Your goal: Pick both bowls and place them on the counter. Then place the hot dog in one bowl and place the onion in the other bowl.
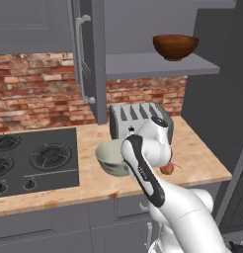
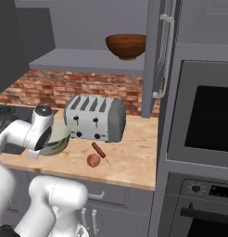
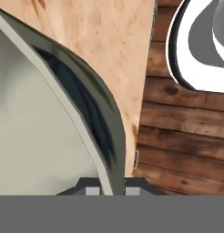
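pinching the grey-green bowl's (image 3: 50,150) rim, gripper (image 3: 113,189) closed (bowl over counter (image 1: 202,163)).

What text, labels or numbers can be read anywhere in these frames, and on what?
None readable: no word, brand or number shows on anything.
Oven control panel: a knob and small light marks, too small and blurred to read.
Stove top: knobs with no legible markings.
Toaster: dark levers, no label.
Grey-green bowl, pinched at its rim by the fingers: plain.
Brown bowl on the shelf: plain.
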Motion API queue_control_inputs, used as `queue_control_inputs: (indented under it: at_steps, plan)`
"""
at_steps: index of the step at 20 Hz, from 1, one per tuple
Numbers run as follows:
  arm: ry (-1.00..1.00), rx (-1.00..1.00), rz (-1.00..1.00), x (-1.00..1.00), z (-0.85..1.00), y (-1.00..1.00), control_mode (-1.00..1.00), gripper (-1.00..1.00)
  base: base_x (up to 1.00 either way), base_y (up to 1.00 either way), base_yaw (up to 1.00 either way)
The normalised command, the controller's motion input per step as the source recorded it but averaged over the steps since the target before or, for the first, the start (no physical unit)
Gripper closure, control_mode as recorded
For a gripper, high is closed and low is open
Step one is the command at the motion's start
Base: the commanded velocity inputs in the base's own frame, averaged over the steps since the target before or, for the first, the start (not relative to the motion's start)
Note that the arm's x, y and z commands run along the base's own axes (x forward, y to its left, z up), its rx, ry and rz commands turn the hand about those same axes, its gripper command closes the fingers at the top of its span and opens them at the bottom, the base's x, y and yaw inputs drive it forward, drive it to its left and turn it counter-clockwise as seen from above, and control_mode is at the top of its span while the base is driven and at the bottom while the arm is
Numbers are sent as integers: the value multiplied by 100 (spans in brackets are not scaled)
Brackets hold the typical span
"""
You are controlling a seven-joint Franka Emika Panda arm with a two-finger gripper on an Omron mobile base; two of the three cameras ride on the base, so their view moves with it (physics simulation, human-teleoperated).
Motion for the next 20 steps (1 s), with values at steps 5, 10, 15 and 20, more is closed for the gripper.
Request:
queue_control_inputs:
  at_steps: [5,10,15,20]
  plan:
    - [5,-6,0,40,-53,17,-100,100,0,0,0]
    - [7,0,3,33,-39,8,-100,100,0,0,0]
    - [3,0,5,28,-34,4,-100,100,0,0,0]
    - [0,0,8,0,-43,0,-100,100,0,0,0]
